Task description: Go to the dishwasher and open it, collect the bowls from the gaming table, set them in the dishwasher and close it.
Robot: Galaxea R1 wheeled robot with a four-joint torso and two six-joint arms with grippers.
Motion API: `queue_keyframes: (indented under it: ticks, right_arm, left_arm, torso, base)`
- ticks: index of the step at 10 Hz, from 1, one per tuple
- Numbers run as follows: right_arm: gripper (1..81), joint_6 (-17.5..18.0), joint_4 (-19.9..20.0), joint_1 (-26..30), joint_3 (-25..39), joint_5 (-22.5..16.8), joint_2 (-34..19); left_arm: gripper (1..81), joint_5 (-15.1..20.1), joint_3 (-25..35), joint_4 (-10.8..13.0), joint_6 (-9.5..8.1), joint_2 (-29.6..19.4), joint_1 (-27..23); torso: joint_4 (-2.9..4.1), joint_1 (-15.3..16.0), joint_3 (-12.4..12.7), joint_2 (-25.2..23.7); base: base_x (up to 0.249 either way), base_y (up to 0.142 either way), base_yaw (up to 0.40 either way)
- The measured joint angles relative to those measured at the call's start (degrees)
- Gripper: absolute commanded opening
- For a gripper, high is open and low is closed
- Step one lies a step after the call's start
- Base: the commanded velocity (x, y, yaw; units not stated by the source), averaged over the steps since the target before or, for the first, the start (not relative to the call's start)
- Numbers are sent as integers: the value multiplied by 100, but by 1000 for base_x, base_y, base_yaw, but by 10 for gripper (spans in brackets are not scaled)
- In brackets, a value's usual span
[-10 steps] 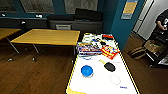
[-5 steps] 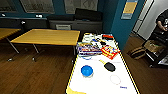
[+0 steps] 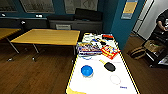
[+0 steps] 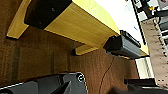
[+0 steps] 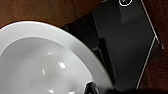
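The gaming table (image 3: 125, 75), white-topped with yellow edging, runs away from me at centre right in the head view. A small bright-blue bowl (image 3: 87, 70) stands on its near half. Behind it lie colourful board-game boxes (image 3: 87, 48) and a red box (image 3: 110, 51). In the right wrist view a white bowl (image 5: 37, 65) hangs close to the camera above the wooden floor and my dark base (image 5: 125, 37), with a dark fingertip (image 5: 90, 88) at its rim. The dishwasher is out of view.
A black paddle (image 3: 109, 66) and a white ring (image 3: 115, 79) lie on the gaming table near the blue bowl. A wooden-topped table (image 3: 47, 37) stands to the left. At the right are a basket (image 3: 137, 52) on the floor and a person (image 3: 162, 21).
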Motion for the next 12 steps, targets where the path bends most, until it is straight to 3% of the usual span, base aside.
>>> queue_keyframes:
  ticks: [4, 6, 10, 12]
  right_arm:
    - [10, 5, -5, -2, -110, -22, 54]
    - [10, 0, -22, -66, -176, -20, 74]
    - [10, 11, -35, -341, -617, 11, -156]
    - [10, 38, -33, -334, -529, 57, -366]
  left_arm:
    - [811, 566, 4, -150, -41, -1, -720]
    - [811, 738, 4, -174, -44, -4, -825]
    - [811, 1153, -116, -169, -46, 619, -916]
    - [811, 1398, -184, -167, -110, 774, -1279]
  torso:
    - [0, 0, 0, 0]
    - [0, 2, 0, 0]
    - [0, 0, 0, 0]
    - [0, 2, 0, 0]
  base:
    - [0, 0, 0]
    - [0, 0, 0]
    - [0, 0, 0]
    - [0, 0, 0]
